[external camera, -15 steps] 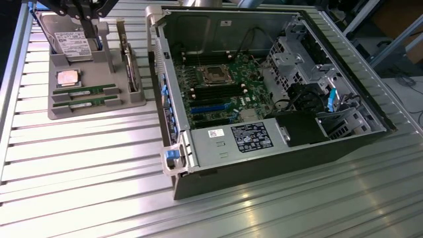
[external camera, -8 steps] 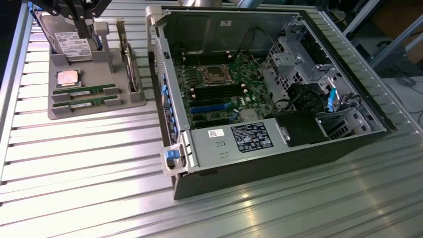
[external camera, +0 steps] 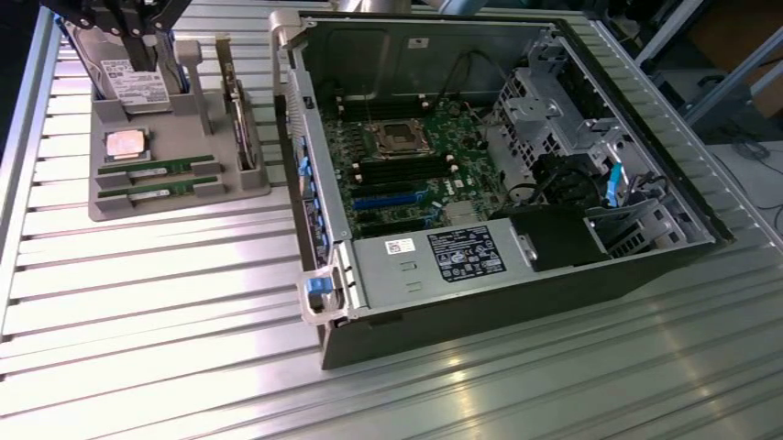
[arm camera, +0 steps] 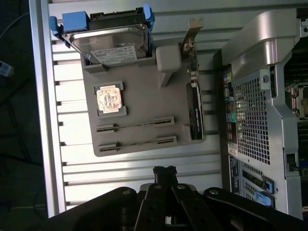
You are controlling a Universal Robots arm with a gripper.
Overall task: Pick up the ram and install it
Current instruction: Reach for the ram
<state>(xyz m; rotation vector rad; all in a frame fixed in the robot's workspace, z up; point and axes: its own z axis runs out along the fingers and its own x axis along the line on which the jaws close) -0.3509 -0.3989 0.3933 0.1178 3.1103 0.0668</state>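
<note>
Two fingers (arm camera: 160, 170) are pressing together near the tray (arm camera: 144, 96), holding nothing; lining up straight along the ram (external camera: 149, 168) is probably mattering most.

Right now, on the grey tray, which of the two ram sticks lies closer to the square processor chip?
The ram stick directly beside the processor chip. The other stick lies one slot further away, along the edge of the tray.

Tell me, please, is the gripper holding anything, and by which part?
Nothing is held: the gripper is shut and empty, and the ram sits in the tray.
</note>
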